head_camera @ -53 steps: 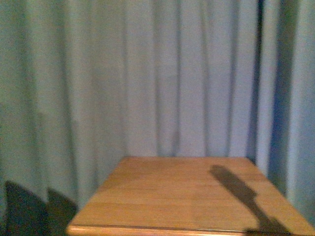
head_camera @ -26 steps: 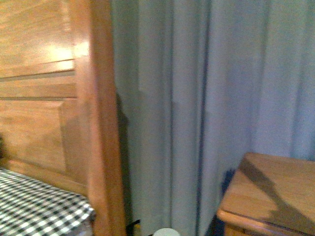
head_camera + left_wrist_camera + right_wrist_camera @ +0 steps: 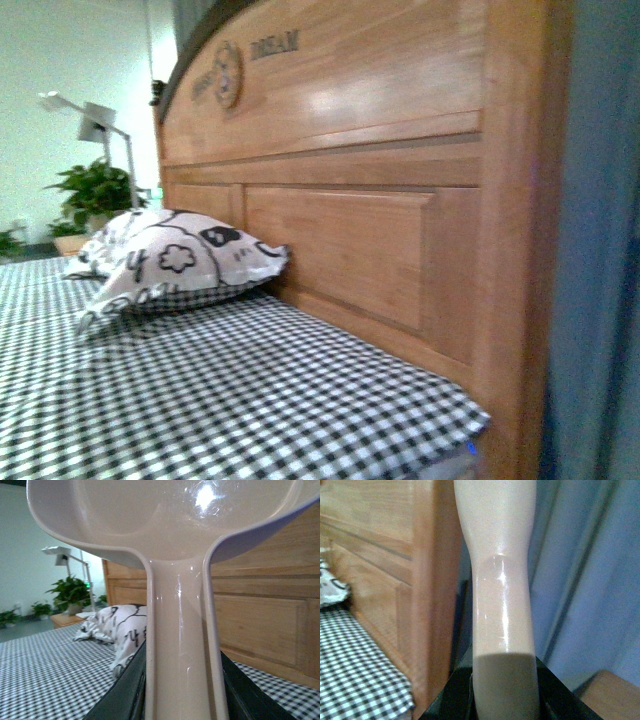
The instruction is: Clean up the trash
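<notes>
My left jaws clamp the dustpan (image 3: 165, 525) by its stem, pan raised for scooping; my right jaws clamp a pale handle (image 3: 502, 580). No trash shows beside the pillow (image 3: 175, 262).

The pale pink plastic dustpan (image 3: 165, 520) runs past the left wrist view's top and bottom edges and hides part of the white pillow with black drawings (image 3: 126, 630). The pale pink glossy handle (image 3: 502, 595) in the right wrist view is cut off at both ends.
</notes>
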Motion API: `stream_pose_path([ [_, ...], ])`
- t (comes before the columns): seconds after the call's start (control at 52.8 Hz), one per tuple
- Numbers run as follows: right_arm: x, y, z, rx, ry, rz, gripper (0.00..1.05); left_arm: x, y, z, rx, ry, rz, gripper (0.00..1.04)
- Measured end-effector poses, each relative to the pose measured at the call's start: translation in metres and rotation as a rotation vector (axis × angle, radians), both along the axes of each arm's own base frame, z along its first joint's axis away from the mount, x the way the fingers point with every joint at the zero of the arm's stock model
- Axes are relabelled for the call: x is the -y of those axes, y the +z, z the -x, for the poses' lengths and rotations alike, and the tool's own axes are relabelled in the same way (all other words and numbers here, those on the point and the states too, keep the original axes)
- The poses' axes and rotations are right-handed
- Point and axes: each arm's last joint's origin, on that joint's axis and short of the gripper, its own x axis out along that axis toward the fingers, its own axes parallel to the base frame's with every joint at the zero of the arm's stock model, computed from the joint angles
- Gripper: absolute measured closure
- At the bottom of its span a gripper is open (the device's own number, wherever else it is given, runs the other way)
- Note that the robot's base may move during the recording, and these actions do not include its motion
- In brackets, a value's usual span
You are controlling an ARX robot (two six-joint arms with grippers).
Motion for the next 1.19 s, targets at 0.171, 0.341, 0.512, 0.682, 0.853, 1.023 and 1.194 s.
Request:
stream_pose_path([
  [0.171,0.0,0.0,0.0,0.001,-0.002,-0.001,0.85,0.0,0.0,0.0,-0.001,0.0,0.0,0.77],
  [0.341,0.0,0.0,0.0,0.001,-0.001,0.0,0.85,0.0,0.0,0.0,-0.001,0.0,0.001,0.77],
  [0.512,0.0,0.0,0.0,0.001,-0.001,0.0,0.85,0.0,0.0,0.0,-0.001,0.0,0.0,0.78],
  [0.682,-0.002,-0.001,-0.001,-0.002,0.019,0.006,0.85,-0.001,0.0,0.001,0.006,0.014,0.009,0.78],
  [0.853,0.0,0.0,0.0,0.001,-0.005,-0.002,0.85,-0.006,0.009,-0.016,-0.422,0.078,0.1,0.78],
  [1.023,0.0,0.0,0.0,0.001,0.0,-0.001,0.85,-0.024,-0.021,-0.063,-0.825,0.017,-0.046,0.78],
  [1.194,0.0,0.0,0.0,0.001,-0.001,-0.001,0.85,-0.033,-0.033,-0.093,-0.888,-0.123,-0.316,0.78],
])
